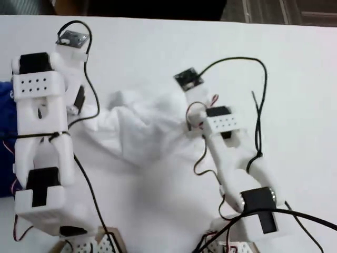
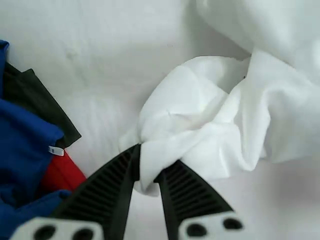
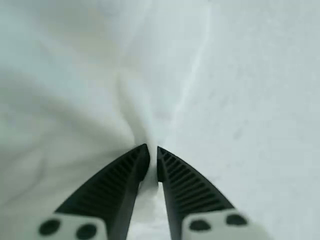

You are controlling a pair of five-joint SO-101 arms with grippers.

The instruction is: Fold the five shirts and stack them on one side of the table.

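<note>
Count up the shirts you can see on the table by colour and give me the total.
white shirt: 1
blue shirt: 1
red shirt: 1
dark shirt: 1
Total: 4 in sight. The coloured ones lie piled together, so I cannot tell whether the blue folds are one shirt or two.

One white shirt (image 1: 147,126), crumpled and unfolded, bunched in soft ridges. A gathered corner is pinched in the jaws of the left gripper (image 2: 147,160); a thin fold is caught in the jaws of the right gripper (image 3: 151,150). Blue shirt (image 2: 25,145), red shirt (image 2: 62,175) and dark shirt (image 2: 35,100) overlap in a heap beside the left jaws, apart from the white one
</note>
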